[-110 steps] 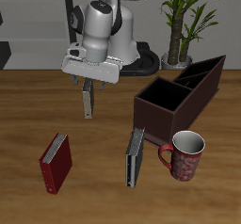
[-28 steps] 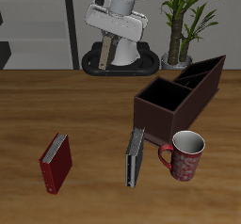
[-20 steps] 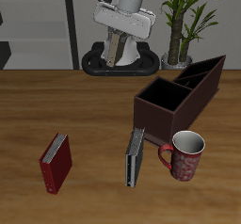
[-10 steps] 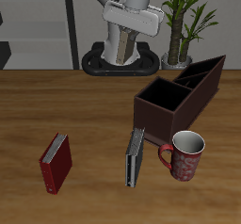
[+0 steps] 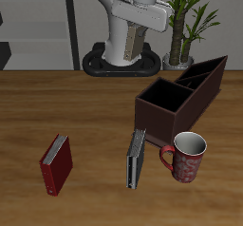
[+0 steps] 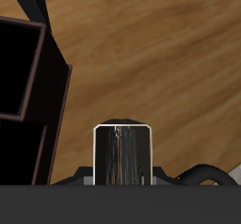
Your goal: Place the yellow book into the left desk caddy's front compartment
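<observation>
- Exterior view: the gripper (image 5: 134, 42) is raised high above the table (image 5: 57, 102), clamped on the yellow book (image 5: 132, 46), which hangs tilted between the jaws.
- The yellow book is a slim hardcover with a dull olive-yellow cover and pale page edges; in the wrist view its end (image 6: 122, 154) fills the gap between the jaws.
- Count: one left desk caddy (image 5: 180, 99), one red book (image 5: 56, 163), one greyer slim book (image 5: 137, 158), one red mug (image 5: 186, 157).
- The front compartment (image 5: 163, 101) is open-topped and lies off to the side of the jaws, nearer the table's front edge.
- The mug and the greyer book stand just beside the caddy's near end.
- The red book lies well apart from the caddy.
</observation>
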### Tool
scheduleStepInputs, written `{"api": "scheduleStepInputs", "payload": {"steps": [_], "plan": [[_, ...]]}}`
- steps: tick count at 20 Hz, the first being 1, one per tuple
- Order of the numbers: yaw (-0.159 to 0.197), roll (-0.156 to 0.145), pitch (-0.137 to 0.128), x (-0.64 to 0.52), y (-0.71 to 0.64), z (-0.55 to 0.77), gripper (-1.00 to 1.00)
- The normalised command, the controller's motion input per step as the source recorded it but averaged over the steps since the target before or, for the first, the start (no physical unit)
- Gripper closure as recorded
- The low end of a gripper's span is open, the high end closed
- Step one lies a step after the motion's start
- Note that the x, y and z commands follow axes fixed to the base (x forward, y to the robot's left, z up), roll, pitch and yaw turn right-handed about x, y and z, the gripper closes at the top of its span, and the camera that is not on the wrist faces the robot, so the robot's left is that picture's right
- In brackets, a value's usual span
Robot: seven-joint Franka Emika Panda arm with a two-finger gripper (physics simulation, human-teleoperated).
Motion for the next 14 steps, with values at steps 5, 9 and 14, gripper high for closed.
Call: {"api": "scheduleStepInputs", "payload": {"steps": [5,9,14], "plan": [[-0.046,0.040,0.004,0.01,0.21,0.06,1.00],[-0.039,0.020,-0.004,0.05,0.21,0.03,1.00],[-0.022,-0.006,0.003,0.17,0.16,0.01,1.00]]}}
